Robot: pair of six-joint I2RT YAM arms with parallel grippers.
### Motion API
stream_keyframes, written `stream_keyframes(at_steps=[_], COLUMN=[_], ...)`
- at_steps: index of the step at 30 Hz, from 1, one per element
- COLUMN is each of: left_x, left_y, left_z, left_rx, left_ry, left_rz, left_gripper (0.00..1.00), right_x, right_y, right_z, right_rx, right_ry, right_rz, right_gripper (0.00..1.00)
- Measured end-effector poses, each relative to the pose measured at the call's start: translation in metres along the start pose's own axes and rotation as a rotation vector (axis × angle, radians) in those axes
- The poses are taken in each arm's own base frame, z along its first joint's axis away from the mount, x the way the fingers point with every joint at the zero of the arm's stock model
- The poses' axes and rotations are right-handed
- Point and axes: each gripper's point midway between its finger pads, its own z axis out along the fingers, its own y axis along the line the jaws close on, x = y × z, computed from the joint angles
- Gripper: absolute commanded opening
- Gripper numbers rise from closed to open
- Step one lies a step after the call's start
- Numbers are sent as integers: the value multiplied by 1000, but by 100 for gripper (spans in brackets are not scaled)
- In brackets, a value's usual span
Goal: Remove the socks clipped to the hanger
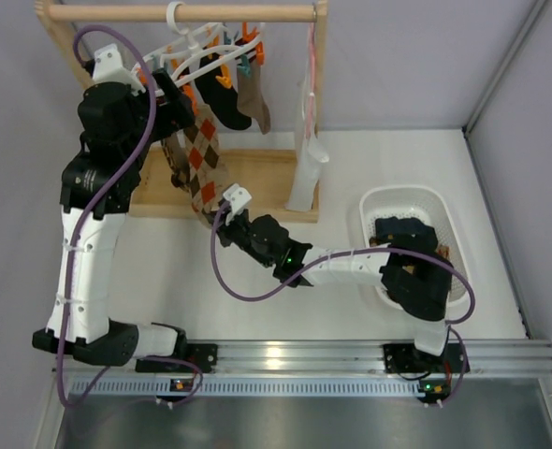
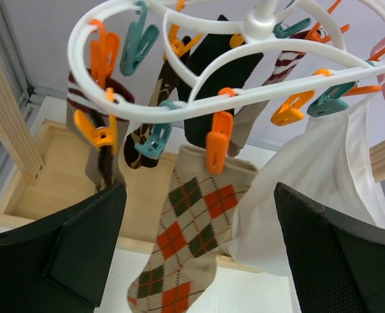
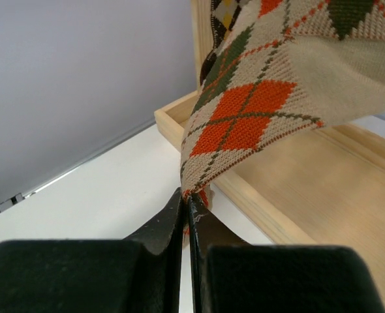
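The white ring hanger hangs by its hook from the wooden rail. An orange clip holds a tan diamond-checked sock by its cuff. Black socks and a brown sock hang from other clips behind it. My left gripper is open just below the ring, its fingers apart on either side of the checked sock without touching it. My right gripper is shut on that sock's toe end, low beside the wooden base.
A white cloth with a pink strap hangs at the right of the wooden rail frame. The frame's tray-like base lies under the socks. A white basket holding dark socks stands on the right.
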Motion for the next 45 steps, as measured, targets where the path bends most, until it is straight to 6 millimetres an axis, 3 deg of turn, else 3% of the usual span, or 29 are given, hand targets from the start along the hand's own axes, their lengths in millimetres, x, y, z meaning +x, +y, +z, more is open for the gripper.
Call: stream_keyframes(at_steps=[8, 12, 17, 20, 28, 31, 40, 45], left_x=[12, 33, 53, 48, 15, 9, 28, 29], left_y=[-40, -34, -21, -18, -13, -13, -13, -13], left_z=[29, 52, 75, 80, 70, 71, 93, 94], left_rx=[-78, -206, -352, -399, -470, -495, -533, -534], left_ry=[-19, -7, 7, -11, -89, -108, -69, -68], left_rz=[122, 197, 286, 312, 318, 325, 396, 398], left_gripper=[99, 98, 87, 82, 81, 73, 59, 52], right_x=[22, 27, 27, 26, 34, 37, 35, 35], right_y=[4, 4, 4, 6, 10, 11, 17, 17], right_z=[20, 23, 24, 24, 25, 25, 25, 25], right_rx=[17, 21, 15, -1, -23, -30, -60, -61], right_ry=[41, 51, 58, 56, 69, 75, 71, 69], right_rz=[-46, -63, -94, -101, -106, -107, -103, -103], right_gripper=[0, 0, 0, 0, 0, 0, 0, 0])
